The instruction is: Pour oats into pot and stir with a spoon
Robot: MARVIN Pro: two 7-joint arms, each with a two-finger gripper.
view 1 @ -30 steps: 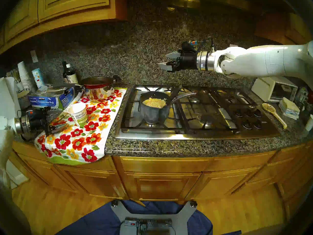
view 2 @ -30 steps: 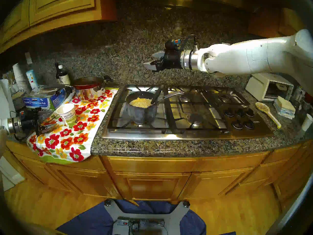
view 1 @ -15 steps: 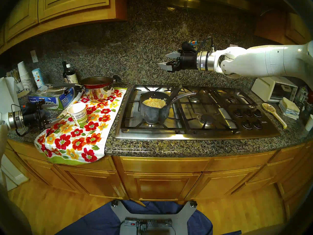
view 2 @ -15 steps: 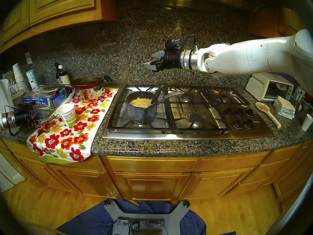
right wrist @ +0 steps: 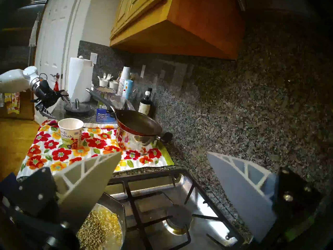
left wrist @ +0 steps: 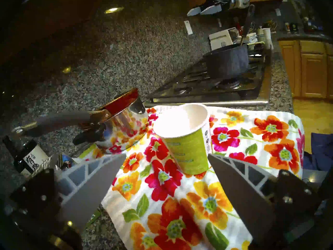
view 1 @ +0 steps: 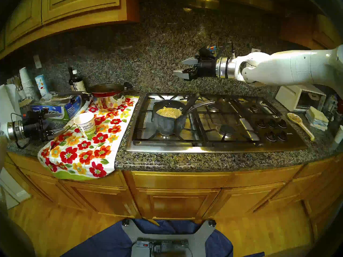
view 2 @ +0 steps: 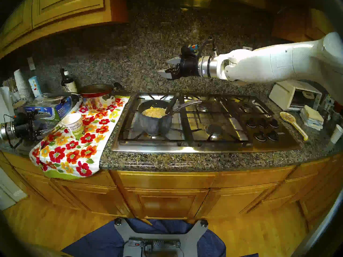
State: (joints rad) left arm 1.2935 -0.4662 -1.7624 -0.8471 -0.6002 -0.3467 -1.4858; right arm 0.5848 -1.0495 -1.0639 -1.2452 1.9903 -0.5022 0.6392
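Pot on near-left burner, oats inside, spoon propped in. Left gripper wide, empty, beside cup. Right gripper wide, empty, above.

A home kitchen: gas stove, granite counter, wooden cabinets
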